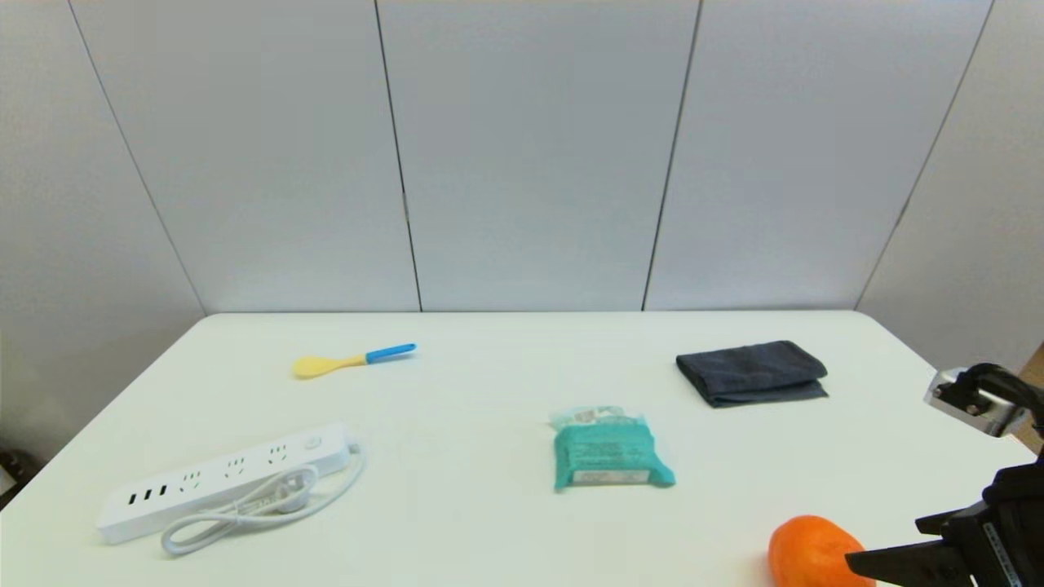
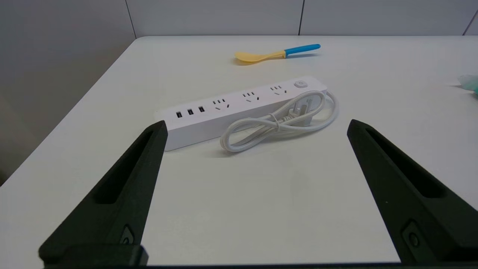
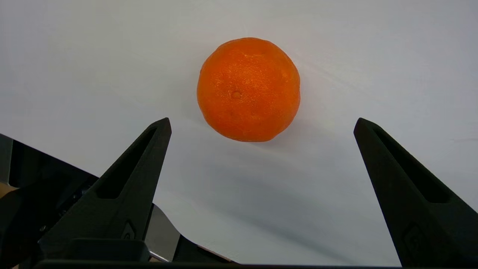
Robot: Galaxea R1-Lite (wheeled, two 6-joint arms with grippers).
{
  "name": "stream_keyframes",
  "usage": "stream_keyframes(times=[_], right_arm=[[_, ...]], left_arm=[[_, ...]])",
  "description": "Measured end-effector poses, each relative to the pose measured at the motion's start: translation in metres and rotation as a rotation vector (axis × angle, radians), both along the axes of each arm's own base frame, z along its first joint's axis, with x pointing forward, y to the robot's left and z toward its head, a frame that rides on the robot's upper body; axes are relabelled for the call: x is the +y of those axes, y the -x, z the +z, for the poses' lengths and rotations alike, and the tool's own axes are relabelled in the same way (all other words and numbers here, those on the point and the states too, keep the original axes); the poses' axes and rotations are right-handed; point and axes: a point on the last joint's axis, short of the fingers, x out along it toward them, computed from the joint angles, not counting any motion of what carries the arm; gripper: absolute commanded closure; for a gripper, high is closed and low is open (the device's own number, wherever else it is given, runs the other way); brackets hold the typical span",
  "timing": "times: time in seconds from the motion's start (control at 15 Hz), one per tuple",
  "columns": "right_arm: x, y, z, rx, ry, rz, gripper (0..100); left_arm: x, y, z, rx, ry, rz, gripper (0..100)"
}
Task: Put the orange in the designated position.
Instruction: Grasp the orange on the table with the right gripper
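We note the orange [image 1: 813, 553] lying on the white worktop [image 1: 489, 522] at its near right corner, close to the near edge. In the right wrist view the orange [image 3: 248, 89] rests free on the bare surface, dimpled skin up, a soft shadow beneath it.

Right tool [image 3: 261, 127]: fingers spread wide, nothing held. The orange sits just beyond the fingertips [image 3: 162, 125], roughly centred on the gap, touching neither. In the head view we see one black finger of the right tool [image 1: 877, 562] just beside the orange, over the near right corner; contact cannot be judged from there.

Left tool [image 2: 255, 125]: fingers wide apart, nothing between them, hovering over the near left part of the worktop. It points toward the white power strip [image 2: 239, 108], whose coiled white cord [image 2: 278, 121] lies against its near side.

Other items we record on the worktop:
- power strip [image 1: 220, 481] near the left edge, towards the front, cord [image 1: 261, 505] looped alongside;
- yellow spoon with a blue handle [image 1: 352, 359] towards the far left;
- teal packet [image 1: 610, 450] about the middle, well apart from the orange;
- folded dark cloth [image 1: 752, 372] towards the far right.

We see no marking on the worktop that sets out a placement spot.
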Motion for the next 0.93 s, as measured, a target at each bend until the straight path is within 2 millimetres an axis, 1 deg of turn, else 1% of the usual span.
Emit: stream_keyframes(times=[0.33, 0.93], right_arm=[[0.012, -0.009, -0.007, 0.042, 0.007, 0.063, 0], [0.020, -0.028, -0.029, 0.148, 0.031, 0.079, 0]], left_arm=[[0.000, 0.000, 0.000, 0.000, 0.000, 0.000, 0], [0.000, 0.000, 0.000, 0.000, 0.000, 0.000, 0]])
